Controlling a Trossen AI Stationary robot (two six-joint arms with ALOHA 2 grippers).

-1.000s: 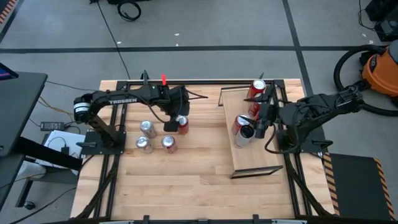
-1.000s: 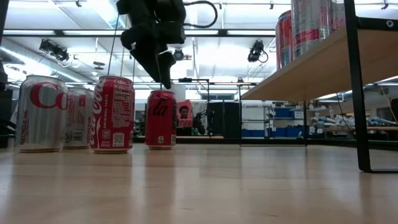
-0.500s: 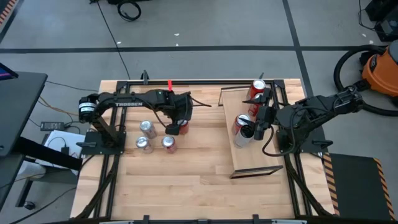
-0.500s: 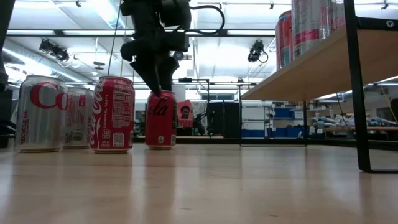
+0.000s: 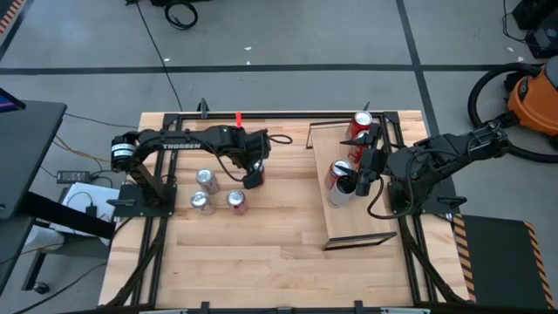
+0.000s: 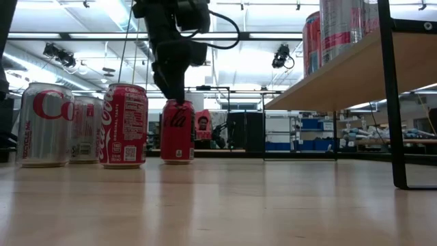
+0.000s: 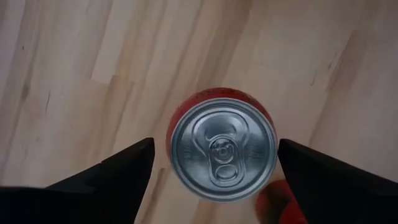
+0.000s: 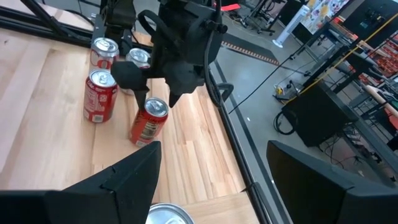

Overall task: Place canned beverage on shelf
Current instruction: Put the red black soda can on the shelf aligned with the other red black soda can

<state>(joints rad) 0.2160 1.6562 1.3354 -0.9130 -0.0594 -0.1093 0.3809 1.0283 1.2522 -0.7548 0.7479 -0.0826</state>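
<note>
My left gripper (image 7: 214, 163) hangs wide open directly over the upright red can (image 7: 222, 151) on the table (image 7: 74, 74), fingers straddling it untouched.

Four cans are grouped on the left half of the table (image 5: 261, 235). One can (image 5: 255, 177) is set apart to the right of the rest, directly under the left gripper (image 5: 250, 171), whose fingers are spread on either side of its top. Three cans (image 5: 209, 193) are clustered just left of it. The shelf (image 5: 357, 214) is placed on the right half, with two cans (image 5: 359, 125) at its far end and two more cans beside the right gripper (image 5: 362, 174) midway along it.
</note>
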